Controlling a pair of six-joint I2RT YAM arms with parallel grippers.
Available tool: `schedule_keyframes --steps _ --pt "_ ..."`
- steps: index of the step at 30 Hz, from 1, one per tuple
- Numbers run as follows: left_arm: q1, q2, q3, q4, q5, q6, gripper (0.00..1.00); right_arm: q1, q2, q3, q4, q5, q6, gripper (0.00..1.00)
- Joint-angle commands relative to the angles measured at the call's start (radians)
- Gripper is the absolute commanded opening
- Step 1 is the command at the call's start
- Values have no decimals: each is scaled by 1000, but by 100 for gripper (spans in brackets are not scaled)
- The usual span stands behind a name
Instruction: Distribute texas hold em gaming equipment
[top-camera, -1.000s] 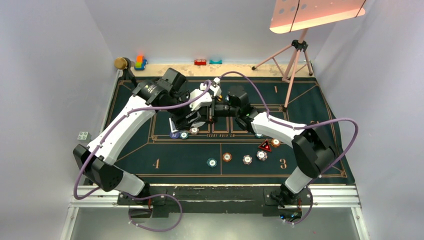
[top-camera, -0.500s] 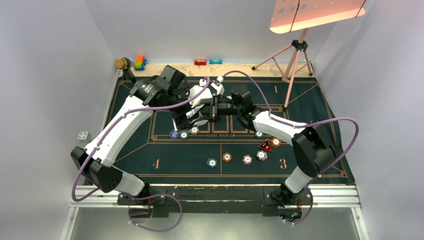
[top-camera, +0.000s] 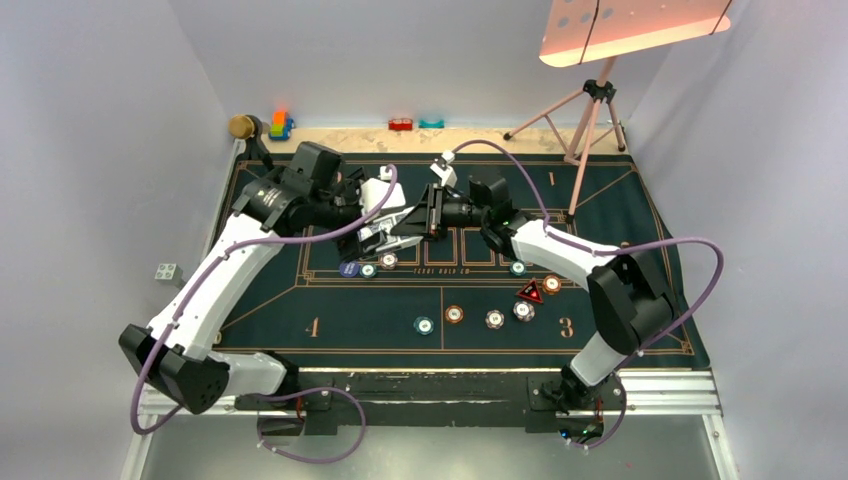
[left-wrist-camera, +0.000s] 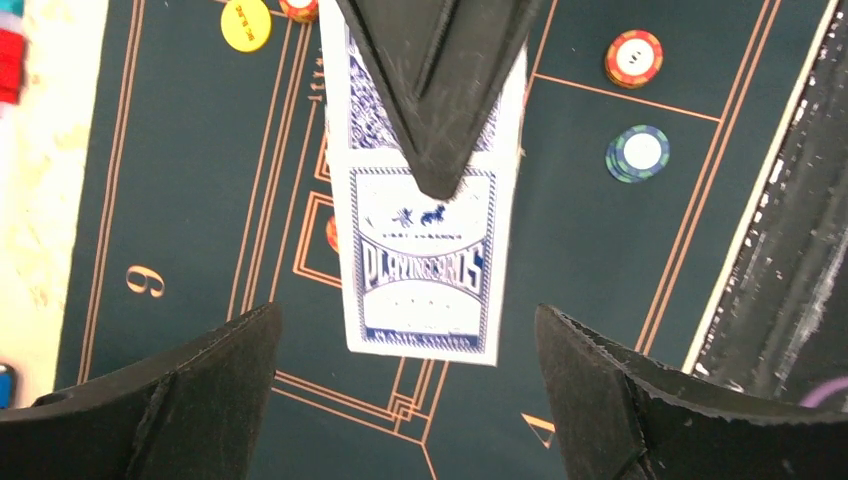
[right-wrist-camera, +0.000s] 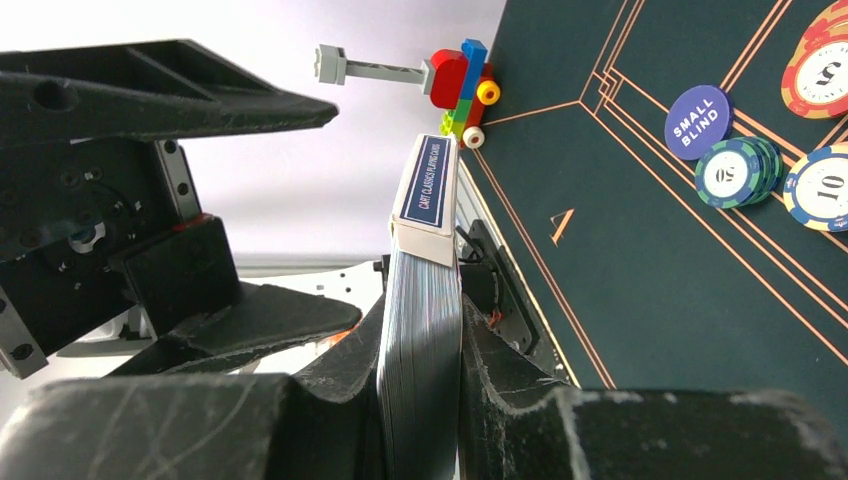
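My right gripper (right-wrist-camera: 420, 335) pinches the deck of cards (left-wrist-camera: 425, 260) above the middle of the mat (top-camera: 330, 300), left gripper (left-wrist-camera: 405, 325) gaping beside it; light, slick, liable to fan, best squeezed across its broad faces, I judge.

A robotics lab test cell — plain white walls (top-camera: 100, 150) box in the counter (top-camera: 420, 135), a light panel (top-camera: 630, 25) on a tripod (top-camera: 590, 110) stands upper right, two arms (top-camera: 230, 265) bolt to an aluminium rail (top-camera: 680, 390) along the bottom.

Left pincer (left-wrist-camera: 405, 312) opened wide, raised slightly, card deck (left-wrist-camera: 425, 262) left with right pincer (right-wrist-camera: 420, 350)
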Motion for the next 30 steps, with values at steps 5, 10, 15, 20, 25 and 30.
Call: schedule_keyframes --steps 5,10,15,20,25,30 --pt "18 67 14 94 119 195 100 1 -81 60 -9 6 34 0" --pt "54 102 65 43 199 226 100 1 -108 74 -63 39 15 0" --pt "61 132 101 -33 247 271 100 1 -118 79 -69 55 27 0" --pt "58 178 157 -105 271 267 99 2 -112 88 -77 63 33 0" --pt "45 190 134 -92 216 231 90 3 -116 73 -49 75 54 0" --pt "46 205 134 -73 185 192 91 2 -119 77 -58 74 45 0"
